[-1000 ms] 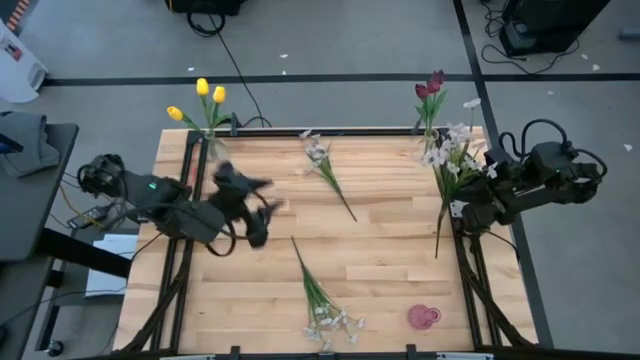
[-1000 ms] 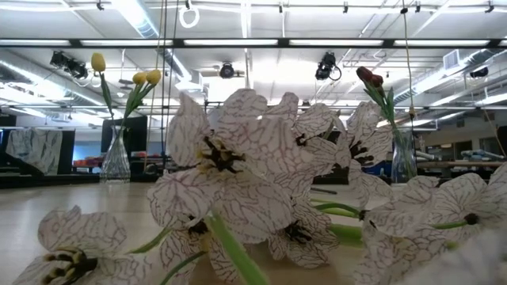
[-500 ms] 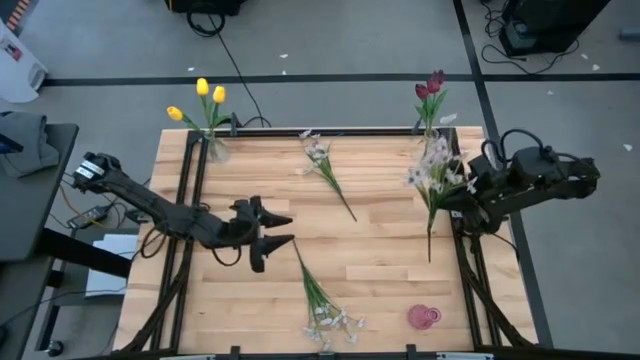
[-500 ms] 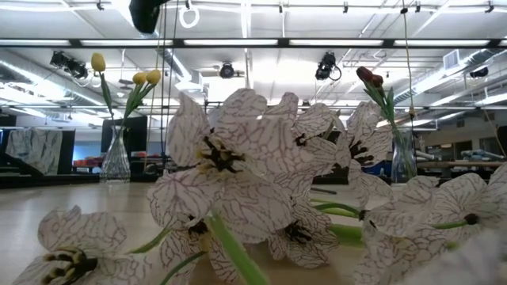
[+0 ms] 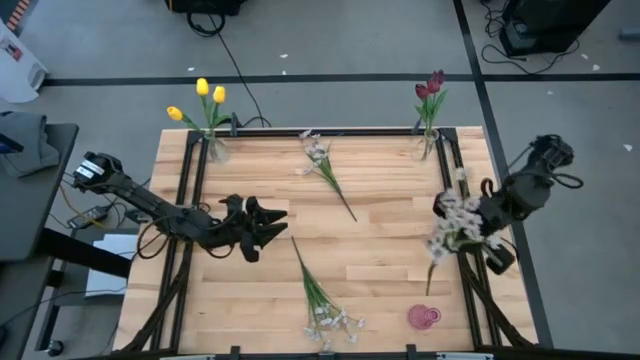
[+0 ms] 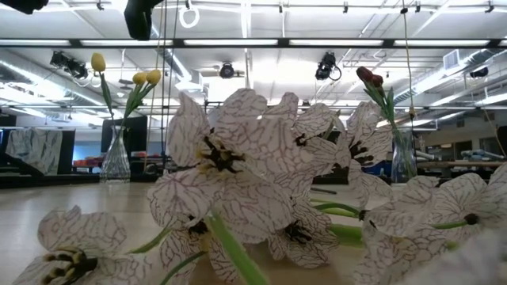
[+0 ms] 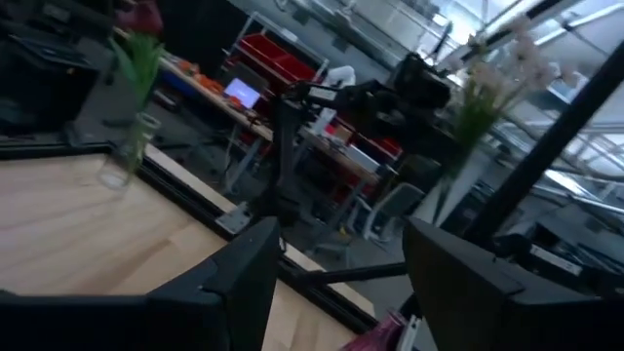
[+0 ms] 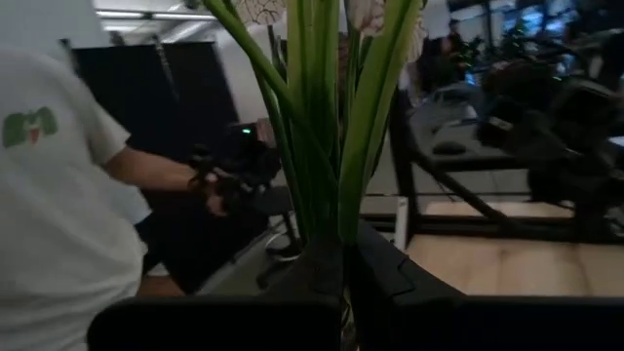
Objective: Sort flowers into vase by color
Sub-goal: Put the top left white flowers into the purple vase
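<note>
Now that the whitish spray (image 5: pixel 450 222) has swung from the counter's two o'clock edge down to about four o'clock, you can see its stems clamped in the right gripper's (image 5: pixel 478 228) closed jaws, off the counter (image 5: pixel 380 250) and clear of the red tulips' vase (image 5: pixel 427 145). Your left gripper (image 5: pixel 268 226), jaws partly open and empty, has reached toward another whitish spray (image 5: pixel 318 292) lying at six o'clock, likely your next pick.

Yellow tulips (image 5: pixel 205 93) stand in one clear vase, dark red tulips (image 5: pixel 431 86) in another. The white flowers (image 6: pixel 230 170) have thin dark lines on their petals and green stems. The desk (image 5: pixel 380 240) is light wood. A small pink thing (image 5: pixel 424 317) lies on it.
</note>
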`<act>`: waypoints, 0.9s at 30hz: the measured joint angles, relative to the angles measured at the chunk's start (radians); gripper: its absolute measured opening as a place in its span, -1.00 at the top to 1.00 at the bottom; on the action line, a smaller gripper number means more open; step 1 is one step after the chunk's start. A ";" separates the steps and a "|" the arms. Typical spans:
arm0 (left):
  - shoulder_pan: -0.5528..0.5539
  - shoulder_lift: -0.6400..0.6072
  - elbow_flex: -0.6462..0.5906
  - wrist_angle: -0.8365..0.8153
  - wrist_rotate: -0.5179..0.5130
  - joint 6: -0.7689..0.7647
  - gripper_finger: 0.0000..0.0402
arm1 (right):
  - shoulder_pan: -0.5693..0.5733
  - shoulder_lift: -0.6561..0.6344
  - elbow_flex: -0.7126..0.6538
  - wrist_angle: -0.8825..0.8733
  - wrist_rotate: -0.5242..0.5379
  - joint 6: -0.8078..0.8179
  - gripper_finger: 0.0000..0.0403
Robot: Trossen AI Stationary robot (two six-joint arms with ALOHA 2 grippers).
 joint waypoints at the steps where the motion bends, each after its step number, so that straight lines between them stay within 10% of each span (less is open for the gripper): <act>1: 0.000 0.000 0.000 -0.003 -0.015 -0.003 -0.11 | 0.035 -0.007 -0.006 0.001 0.021 -0.009 0.94; 14: 0.000 0.001 0.001 0.035 -0.045 -0.032 -0.11 | 0.419 -0.124 -0.156 0.087 0.319 -0.186 0.94; 27: 0.000 0.001 0.001 0.039 -0.071 -0.032 -0.11 | 0.563 -0.327 -0.248 -0.003 0.418 -0.232 0.94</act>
